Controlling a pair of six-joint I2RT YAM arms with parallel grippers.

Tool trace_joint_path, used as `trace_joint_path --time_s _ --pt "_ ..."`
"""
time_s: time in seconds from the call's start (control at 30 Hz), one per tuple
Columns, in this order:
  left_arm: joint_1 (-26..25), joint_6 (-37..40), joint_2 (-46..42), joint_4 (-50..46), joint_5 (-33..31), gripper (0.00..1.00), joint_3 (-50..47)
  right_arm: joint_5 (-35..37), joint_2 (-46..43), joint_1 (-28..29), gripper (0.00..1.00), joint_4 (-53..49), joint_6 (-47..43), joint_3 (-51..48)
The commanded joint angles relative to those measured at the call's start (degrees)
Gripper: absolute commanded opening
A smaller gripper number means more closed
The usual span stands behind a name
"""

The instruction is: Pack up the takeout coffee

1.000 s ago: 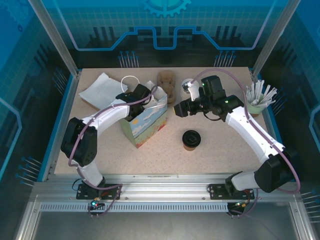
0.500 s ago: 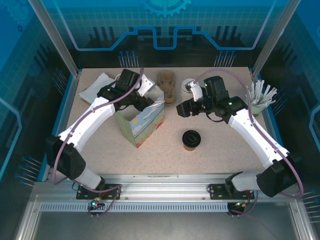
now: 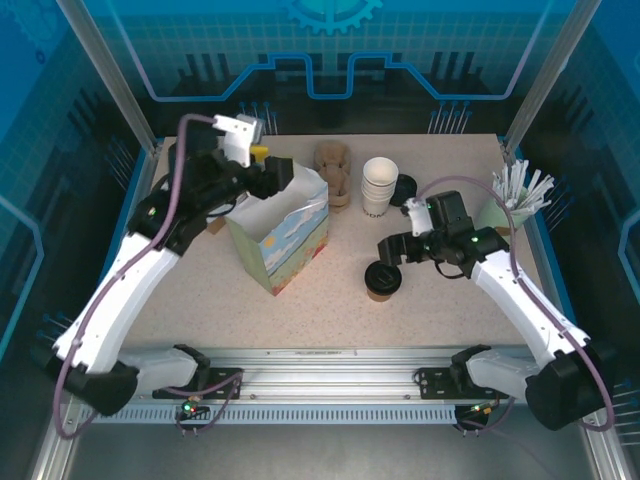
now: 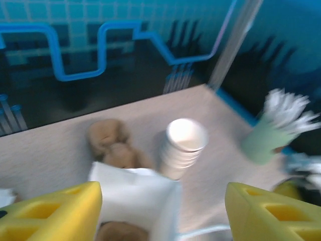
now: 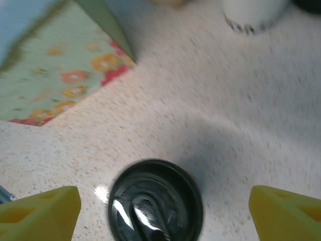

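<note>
Coffee: the takeout coffee [image 3: 382, 280] stands upright on the tabletop [image 3: 440, 310], to the right of the paper bag [image 3: 285, 240]; lid faces up, long axis vertical.
Right gripper [image 3: 390, 252]: just above the coffee, jaws spread wide, gripping nothing.
Left gripper [image 4: 161, 213]: over the bag's mouth, jaws apart, empty.

The small brown paper cup with a round black plastic lid [image 3: 383, 280] stands near the middle of the speckled table [image 3: 330, 312]. The tall printed paper bag [image 3: 285, 238] is left of it. Behind it, the stack of white paper cups [image 3: 379, 185] stands between a brown cardboard tray [image 3: 333, 172] and a flat black lid [image 3: 406, 188]. A green cup of white sticks [image 3: 512, 205] is by the right edge.
</note>
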Motion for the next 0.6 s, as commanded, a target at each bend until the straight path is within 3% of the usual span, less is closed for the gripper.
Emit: trace_joint_path --time_s 0.0,0.13,0.37,0.57 --pt "-4.4 -12.8 -3.2 5.4 9.3 0.66 -4.1 -12.1 1.8 -4.3 0.89 3.8 3.2 -4.8" --pt "-11.0 -11.0 -3.9 0.6 8.9 0.66 -5.3 -17.9 3.0 -7.7 0.86 8.3 4.7 -10.2" --pt "-19.1 -11.8 -3.6 -2.0 11.0 0.65 -11.4 -25.3 5.9 -8.0 0.78 14.2 5.3 -14.5" --pt "-23.3 -10.8 -1.8 -2.9 9.3 0.65 -13.3 -25.9 7.5 -6.9 0.69 16.0 5.6 -15.4"
